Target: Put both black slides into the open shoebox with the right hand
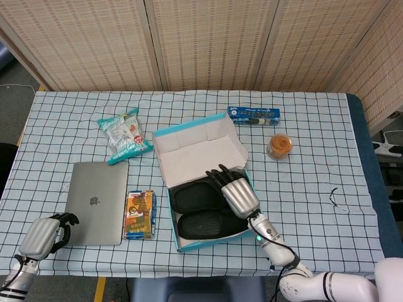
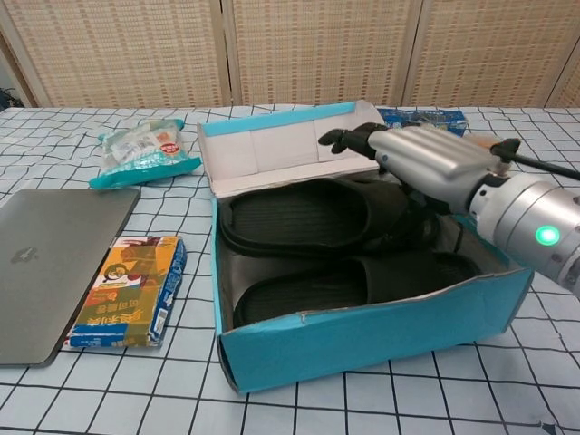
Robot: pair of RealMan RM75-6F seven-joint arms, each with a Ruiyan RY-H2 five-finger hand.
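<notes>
Both black rubber slides lay inside the open teal cardboard shoebox, one along the far side and one along the near side, side by side with their long edges touching or nearly so. The box stood near the middle of the table, which was covered in a white cloth with a dark grid, and its white-lined lid stood folded back on the far side.

The silver right hand hung above the right end of the far slide, its black fingers stretched out flat and apart toward the lid, holding nothing. In the chest view the fingers were clear of the slide beneath them. The silver left hand sat at the near left corner of the table, just beside the near left corner of a closed grey laptop; its dark fingers looked curled in, though whether they touched the laptop could not be told.

Just right of the laptop lay a small yellow and blue carton. A teal and white snack bag lay to the far left of the box. A long blue box lay beyond the shoebox to the right, with a clear round tub of orange food nearer and further right.
</notes>
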